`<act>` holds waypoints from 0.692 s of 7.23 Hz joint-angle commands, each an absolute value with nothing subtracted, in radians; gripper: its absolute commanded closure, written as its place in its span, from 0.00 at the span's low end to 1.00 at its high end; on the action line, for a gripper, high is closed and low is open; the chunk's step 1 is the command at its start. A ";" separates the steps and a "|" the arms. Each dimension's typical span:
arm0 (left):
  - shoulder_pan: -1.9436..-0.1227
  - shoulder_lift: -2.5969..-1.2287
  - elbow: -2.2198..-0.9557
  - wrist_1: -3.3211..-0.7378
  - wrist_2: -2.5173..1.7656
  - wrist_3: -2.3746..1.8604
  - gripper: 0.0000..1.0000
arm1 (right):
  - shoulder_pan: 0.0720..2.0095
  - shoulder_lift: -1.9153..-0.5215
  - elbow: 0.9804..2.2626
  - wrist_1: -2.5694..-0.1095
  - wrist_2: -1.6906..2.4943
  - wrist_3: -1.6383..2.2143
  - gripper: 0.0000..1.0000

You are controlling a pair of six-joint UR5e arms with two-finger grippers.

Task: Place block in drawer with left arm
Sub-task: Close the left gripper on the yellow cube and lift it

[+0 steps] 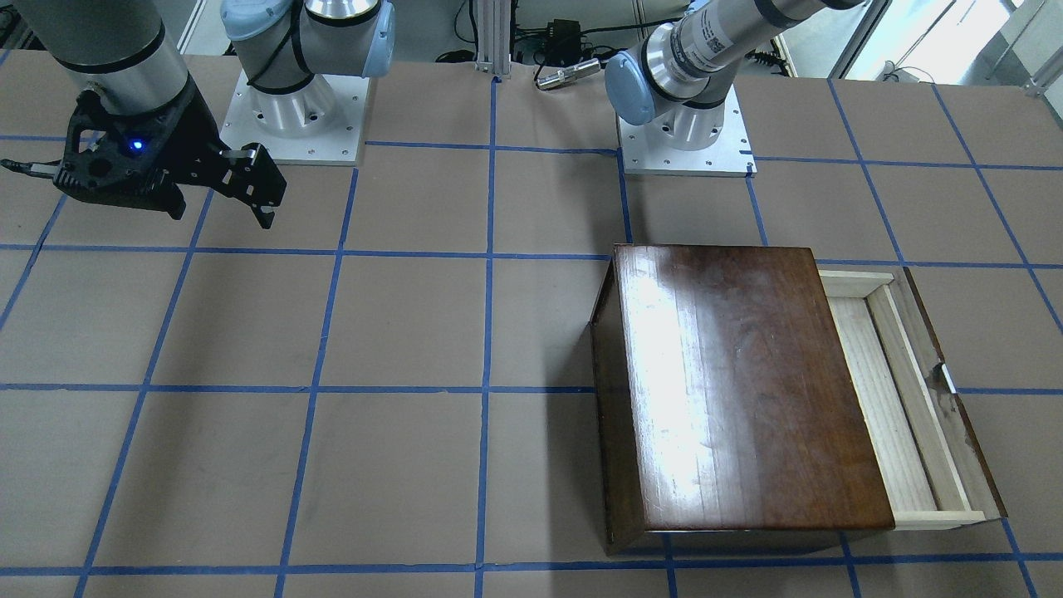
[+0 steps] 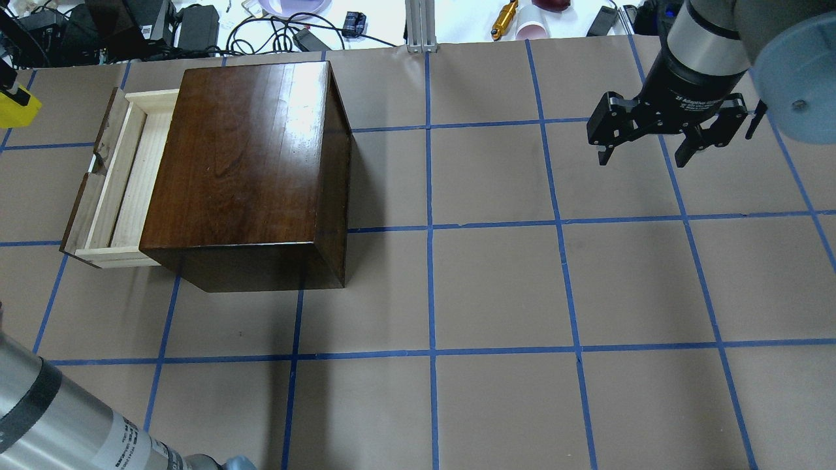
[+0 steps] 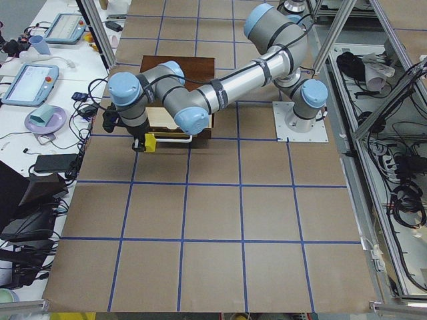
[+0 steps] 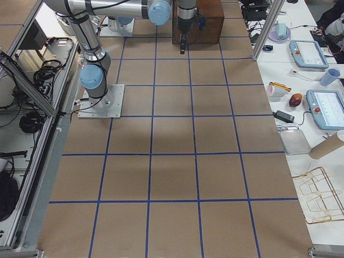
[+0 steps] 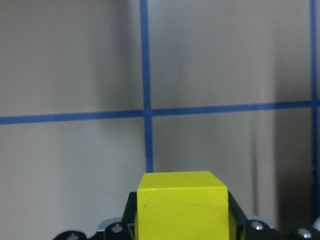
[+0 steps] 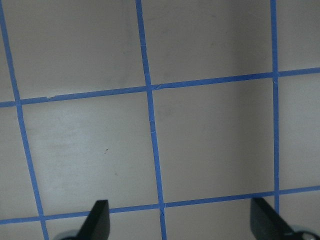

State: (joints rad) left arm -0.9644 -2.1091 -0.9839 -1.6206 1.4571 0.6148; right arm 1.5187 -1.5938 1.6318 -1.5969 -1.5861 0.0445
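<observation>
The yellow block [image 5: 181, 205] sits between the jaws of my left gripper [image 5: 181, 222], which is shut on it. In the overhead view the block [image 2: 16, 111] hangs at the far left edge, just outside the front panel of the open drawer [image 2: 124, 176]. The exterior left view shows the block [image 3: 151, 142] under the left gripper [image 3: 141, 137], above the table in front of the drawer. The drawer [image 1: 880, 390] is pulled out of the dark cabinet [image 1: 739, 390] and looks empty. My right gripper [image 2: 643, 156] is open and empty, far from the cabinet [image 2: 248, 163].
The two arm bases [image 1: 292, 116] [image 1: 685, 137] stand at the robot's side of the table. Cables and gear [image 2: 196, 23] lie beyond the table's far edge. The right gripper [image 1: 220, 208] hovers over bare brown paper with blue tape lines.
</observation>
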 commanded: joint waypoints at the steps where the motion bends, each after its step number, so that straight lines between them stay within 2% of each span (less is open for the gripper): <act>1: -1.073 -2.034 -1.008 -1.675 1.463 0.444 1.00 | 1.519 -1.594 1.631 -1.597 -1.586 0.044 0.00; 2: -1.125 -2.025 -1.035 -1.671 1.460 0.366 1.00 | 1.519 -1.594 1.631 -1.597 -1.586 0.044 0.00; 5: -1.146 -2.016 -1.230 -1.588 1.450 0.351 1.00 | 1.517 -1.594 1.631 -1.597 -1.586 0.044 0.00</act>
State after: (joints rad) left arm -1.1397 -2.0200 -1.1514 -1.6389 1.4505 0.3557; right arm 1.5184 -1.5938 1.6307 -1.5969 -1.5851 0.0445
